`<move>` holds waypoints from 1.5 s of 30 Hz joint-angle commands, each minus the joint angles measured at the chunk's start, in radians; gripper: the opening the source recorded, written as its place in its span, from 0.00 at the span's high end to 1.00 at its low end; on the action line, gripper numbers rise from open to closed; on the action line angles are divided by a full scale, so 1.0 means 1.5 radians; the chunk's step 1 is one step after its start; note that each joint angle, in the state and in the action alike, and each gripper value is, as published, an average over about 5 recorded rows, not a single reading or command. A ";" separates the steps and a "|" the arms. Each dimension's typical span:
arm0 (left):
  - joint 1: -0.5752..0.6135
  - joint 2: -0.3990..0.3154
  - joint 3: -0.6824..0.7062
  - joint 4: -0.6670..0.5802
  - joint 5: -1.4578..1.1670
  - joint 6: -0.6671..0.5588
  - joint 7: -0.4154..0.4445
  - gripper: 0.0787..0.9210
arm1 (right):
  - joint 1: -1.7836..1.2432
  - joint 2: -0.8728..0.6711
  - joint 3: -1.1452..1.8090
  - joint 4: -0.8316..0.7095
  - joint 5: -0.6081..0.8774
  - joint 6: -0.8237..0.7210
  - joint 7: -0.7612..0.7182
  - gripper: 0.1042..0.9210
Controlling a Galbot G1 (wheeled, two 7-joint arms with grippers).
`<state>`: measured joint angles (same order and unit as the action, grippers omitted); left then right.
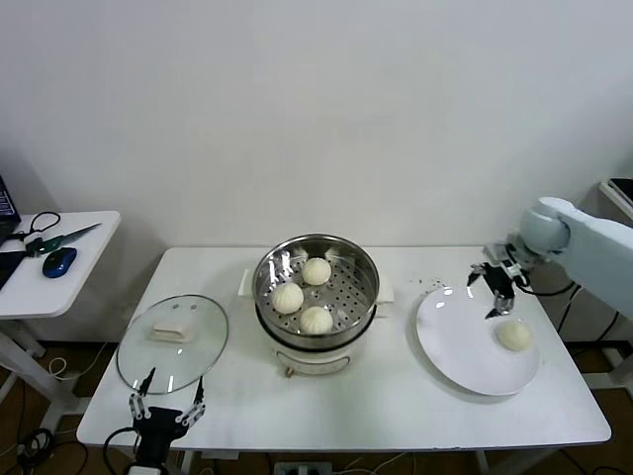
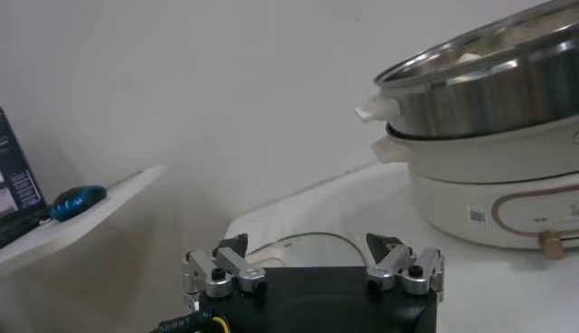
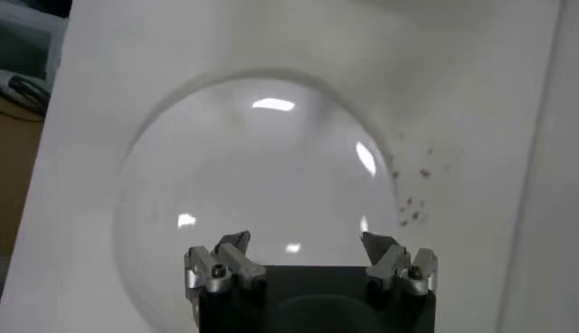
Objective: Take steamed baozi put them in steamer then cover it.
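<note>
My right gripper (image 1: 497, 290) hangs over the white plate (image 1: 465, 356) at the right end of the white table (image 1: 396, 406), its fingers spread wide and holding nothing. One steamed baozi (image 1: 514, 335) lies on the plate, just beside and nearer to me than those fingertips, not touched by them. From my right wrist I look straight down onto the bare middle of the plate (image 3: 262, 172) between my two open fingers (image 3: 222, 262), with a scatter of small dark specks (image 3: 412, 204) on the table past its rim. The steamer (image 1: 368, 297) stands in the middle of the table on its white base, uncovered, and three baozi (image 1: 316, 271) (image 1: 288, 297) (image 1: 316, 320) sit on its perforated floor. The cover (image 1: 173, 342) lies flat on the table to the left of the steamer, cream handle up, apart from the pot. My left gripper (image 1: 166, 404) waits at the near edge of the table just in front of the cover, fingers likewise released and empty; from that wrist I see the steamer (image 2: 488, 99) rising beyond it. A small side table (image 1: 59, 282) further left carries a blue mouse (image 1: 59, 261) and scissors (image 1: 59, 237).
</note>
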<state>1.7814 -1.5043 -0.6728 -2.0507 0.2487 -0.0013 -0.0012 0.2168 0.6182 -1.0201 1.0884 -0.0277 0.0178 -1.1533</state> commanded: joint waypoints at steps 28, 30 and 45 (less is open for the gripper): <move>-0.004 -0.015 0.000 0.015 0.019 0.007 -0.002 0.12 | -0.192 0.066 0.228 -0.200 -0.180 0.060 -0.004 0.12; -0.004 -0.015 0.001 0.015 0.020 0.007 -0.002 0.12 | -0.191 0.069 0.230 -0.202 -0.183 0.062 -0.005 0.12; 0.001 -0.017 0.002 0.014 0.022 0.003 -0.003 0.12 | -0.175 0.058 0.221 -0.187 -0.154 0.056 -0.016 0.26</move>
<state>1.7792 -1.5296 -0.6702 -2.0284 0.2830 0.0064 -0.0049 -0.0533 0.7110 -0.6828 0.7989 -0.2862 0.1095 -1.1735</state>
